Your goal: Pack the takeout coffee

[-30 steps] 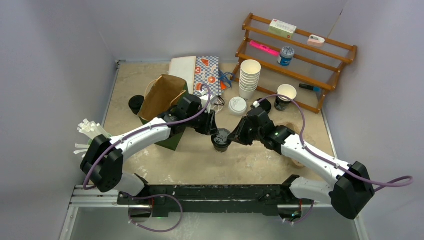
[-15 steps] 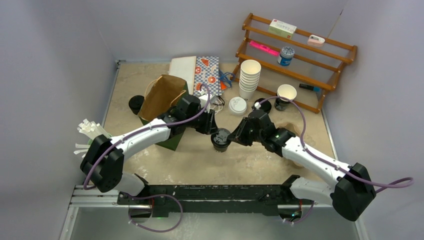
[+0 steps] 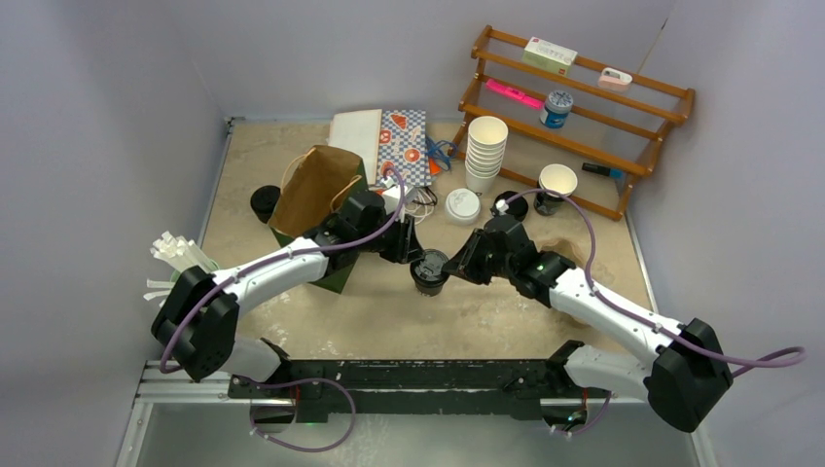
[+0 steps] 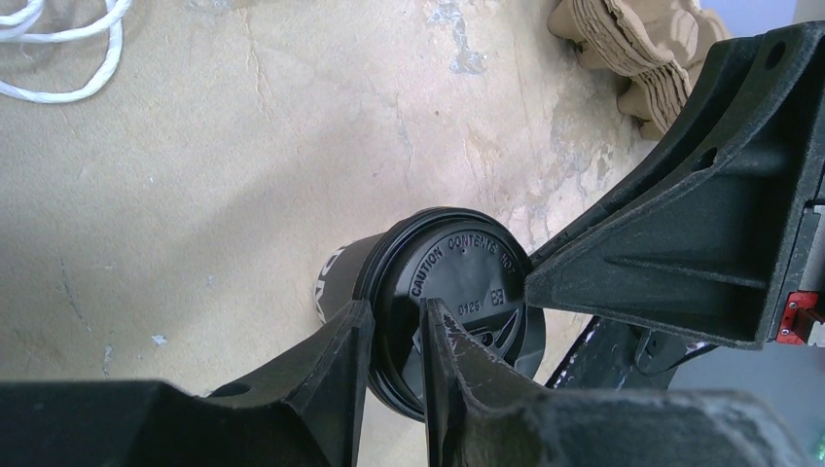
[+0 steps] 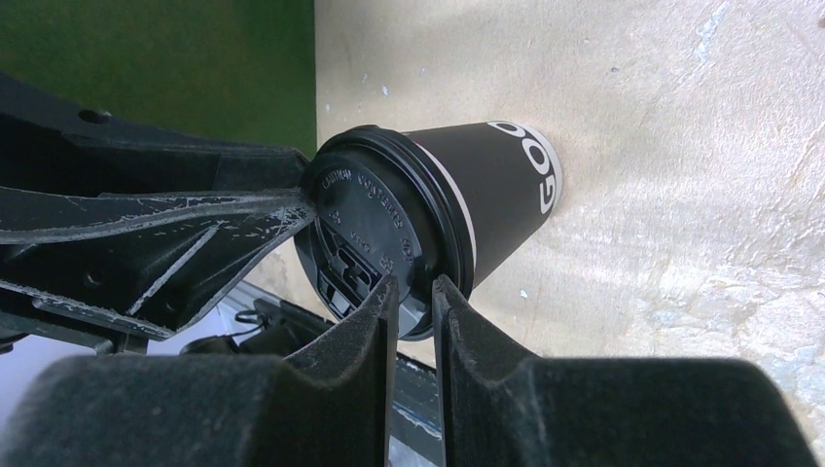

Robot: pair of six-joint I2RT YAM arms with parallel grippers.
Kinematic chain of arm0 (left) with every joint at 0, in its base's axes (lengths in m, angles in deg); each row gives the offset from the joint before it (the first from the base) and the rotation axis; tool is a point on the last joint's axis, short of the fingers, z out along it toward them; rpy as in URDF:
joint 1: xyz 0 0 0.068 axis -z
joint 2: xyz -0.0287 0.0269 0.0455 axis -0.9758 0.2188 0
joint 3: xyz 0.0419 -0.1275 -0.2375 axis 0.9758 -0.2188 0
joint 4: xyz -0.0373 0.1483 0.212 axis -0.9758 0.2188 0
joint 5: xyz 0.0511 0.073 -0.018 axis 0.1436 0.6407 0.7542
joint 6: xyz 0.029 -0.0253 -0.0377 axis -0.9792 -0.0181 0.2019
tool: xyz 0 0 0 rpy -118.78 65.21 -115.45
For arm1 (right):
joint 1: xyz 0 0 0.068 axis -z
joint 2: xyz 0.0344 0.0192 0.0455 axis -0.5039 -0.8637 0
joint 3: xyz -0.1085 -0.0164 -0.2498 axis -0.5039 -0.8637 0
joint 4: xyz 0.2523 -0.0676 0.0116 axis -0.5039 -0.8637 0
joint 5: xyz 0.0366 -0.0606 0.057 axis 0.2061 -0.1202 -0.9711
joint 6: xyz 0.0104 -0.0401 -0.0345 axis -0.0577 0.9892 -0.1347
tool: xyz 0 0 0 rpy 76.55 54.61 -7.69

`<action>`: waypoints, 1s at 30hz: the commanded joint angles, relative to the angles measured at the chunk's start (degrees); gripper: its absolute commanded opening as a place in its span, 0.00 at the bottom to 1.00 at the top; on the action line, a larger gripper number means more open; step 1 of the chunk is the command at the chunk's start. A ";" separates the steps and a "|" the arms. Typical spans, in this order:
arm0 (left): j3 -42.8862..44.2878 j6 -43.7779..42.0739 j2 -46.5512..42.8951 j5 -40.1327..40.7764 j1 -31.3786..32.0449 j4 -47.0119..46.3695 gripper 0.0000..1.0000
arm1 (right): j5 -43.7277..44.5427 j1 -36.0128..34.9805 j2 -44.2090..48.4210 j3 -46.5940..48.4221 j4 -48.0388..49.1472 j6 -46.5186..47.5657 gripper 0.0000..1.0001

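The takeout coffee (image 3: pixel 429 271) stands on the surface (image 3: pixel 389 316) between the left tool (image 4: pixel 394 319) and right tool (image 5: pixel 414 290), each clamped on its black lid's rim.

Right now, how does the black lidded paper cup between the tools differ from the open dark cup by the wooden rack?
The black lidded paper cup is capped; the open dark cup is not, showing a white inside. The left tool and right tool pinch the lidded cup's rim; the open cup stands untouched. Both have dark bodies.
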 commanded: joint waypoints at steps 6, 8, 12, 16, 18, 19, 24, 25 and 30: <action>-2.59 0.41 0.25 -1.41 0.49 4.31 0.27 | 3.75 -0.35 -5.13 -5.94 -4.48 0.37 0.21; -2.79 0.40 0.25 -1.49 0.49 4.21 0.27 | 3.81 -0.39 -5.51 -6.82 -4.10 0.32 0.21; -3.32 0.80 0.24 -1.80 0.49 3.56 0.27 | 3.51 -0.37 -6.26 -8.44 -2.80 -0.11 0.19; -3.74 0.90 0.27 -1.94 0.49 3.31 0.27 | 3.61 -0.35 -6.51 -9.48 -2.56 -0.27 0.19; -4.07 1.02 0.25 -1.96 0.49 3.00 0.27 | 3.75 -0.31 -6.26 -9.74 -2.89 -0.38 0.19; -4.18 1.08 0.24 -2.02 0.49 2.85 0.27 | 3.79 -0.34 -6.08 -9.97 -3.15 -0.38 0.19; -5.18 1.52 0.25 -2.36 0.51 1.93 0.27 | 5.01 -0.36 -6.35 -10.81 -3.12 -0.76 0.20; -5.41 1.49 0.32 -2.44 0.49 1.69 0.27 | 4.93 -0.41 -6.73 -11.00 -2.88 -0.78 0.19; -6.07 1.73 0.33 -2.55 0.49 1.27 0.27 | 5.03 -0.35 -8.60 -11.86 -1.97 -0.95 0.19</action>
